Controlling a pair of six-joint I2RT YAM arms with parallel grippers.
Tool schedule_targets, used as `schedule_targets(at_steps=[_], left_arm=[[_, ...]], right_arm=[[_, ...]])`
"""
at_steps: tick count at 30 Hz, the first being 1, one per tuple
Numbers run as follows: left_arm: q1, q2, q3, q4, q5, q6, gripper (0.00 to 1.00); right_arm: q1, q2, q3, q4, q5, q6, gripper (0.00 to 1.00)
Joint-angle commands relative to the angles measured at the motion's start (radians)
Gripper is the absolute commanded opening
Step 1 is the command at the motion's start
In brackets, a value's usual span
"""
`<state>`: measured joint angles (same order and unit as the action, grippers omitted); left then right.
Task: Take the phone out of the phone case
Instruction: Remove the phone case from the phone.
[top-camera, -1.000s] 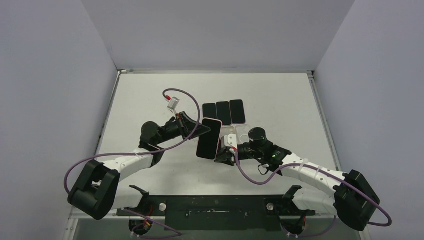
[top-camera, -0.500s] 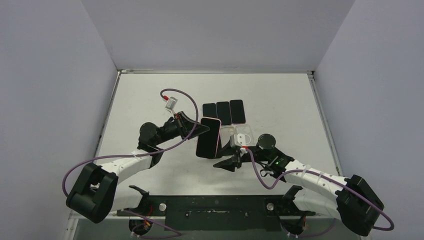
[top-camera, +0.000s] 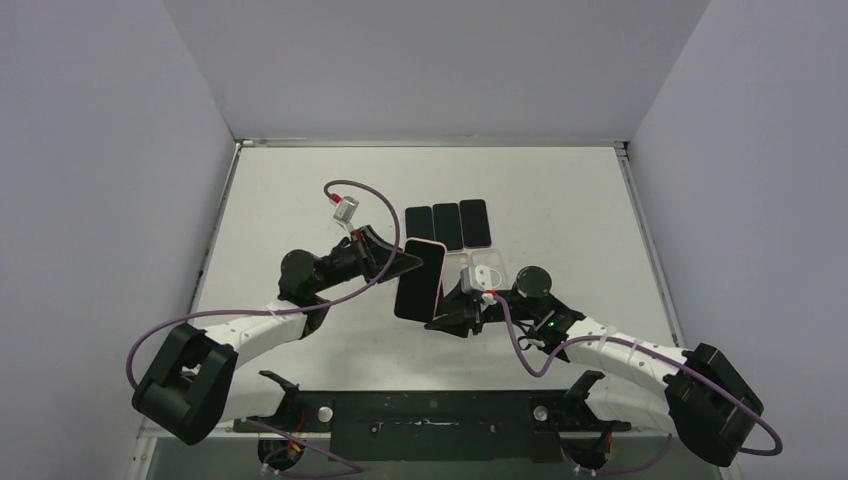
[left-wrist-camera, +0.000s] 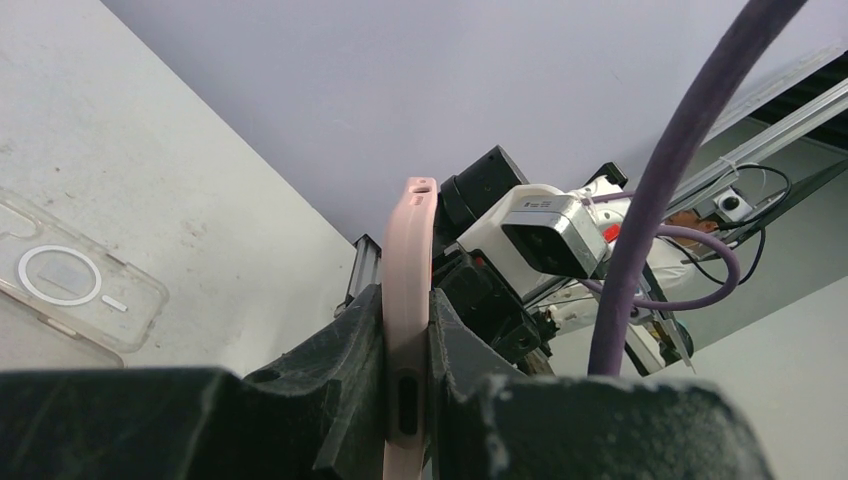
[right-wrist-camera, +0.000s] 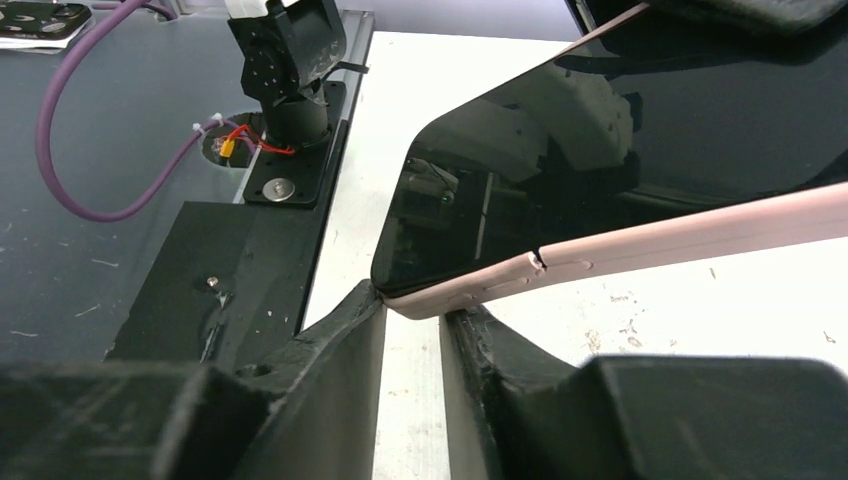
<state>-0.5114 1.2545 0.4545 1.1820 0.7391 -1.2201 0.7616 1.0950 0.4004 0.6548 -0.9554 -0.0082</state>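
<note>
A phone (top-camera: 418, 280) with a dark screen sits in a pink phone case (top-camera: 441, 272) and hangs tilted above the table. My left gripper (top-camera: 398, 262) is shut on its upper left edge. In the left wrist view the pink case (left-wrist-camera: 408, 250) stands edge-on between my left gripper's (left-wrist-camera: 406, 310) black fingers. My right gripper (top-camera: 440, 318) is at the phone's near corner. In the right wrist view the fingertips of the right gripper (right-wrist-camera: 415, 300) are still closing on that corner, one on the screen (right-wrist-camera: 600, 150) side and one under the pink case (right-wrist-camera: 650, 240).
Three black phones (top-camera: 447, 225) lie side by side at the back of the white table. Clear empty cases (top-camera: 478, 268) lie just right of the held phone, and one clear case (left-wrist-camera: 70, 300) shows in the left wrist view. The black base plate (top-camera: 430, 410) spans the near edge.
My right gripper drew back from the phone with wider jaws, then came in again and narrowed on its near corner. The left gripper and the phone have hardly moved.
</note>
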Motion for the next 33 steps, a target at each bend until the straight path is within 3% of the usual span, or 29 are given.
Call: schedule_targets(at_steps=[1, 10, 15, 23, 27, 33], left_arm=[[-0.027, -0.006, 0.013, 0.127, 0.020, -0.062, 0.00], [-0.088, 0.014, -0.002, 0.181, 0.043, -0.123, 0.00], [-0.091, 0.024, -0.031, 0.212, 0.031, -0.135, 0.00], [-0.020, -0.016, 0.009, 0.069, -0.008, -0.014, 0.00], [0.001, -0.007, 0.022, 0.076, -0.015, -0.009, 0.00], [0.001, 0.003, 0.016, 0.118, -0.039, -0.030, 0.00]], right_arm=[[-0.024, -0.001, 0.033, 0.068, 0.009, -0.041, 0.22], [-0.054, 0.000, 0.074, -0.038, 0.129, -0.117, 0.07], [-0.074, -0.006, 0.067, -0.031, 0.119, -0.102, 0.06], [-0.074, -0.096, -0.009, -0.073, 0.076, -0.080, 0.24], [-0.069, -0.135, -0.051, -0.026, 0.032, -0.035, 0.39], [-0.026, -0.129, -0.059, 0.034, 0.017, -0.018, 0.51]])
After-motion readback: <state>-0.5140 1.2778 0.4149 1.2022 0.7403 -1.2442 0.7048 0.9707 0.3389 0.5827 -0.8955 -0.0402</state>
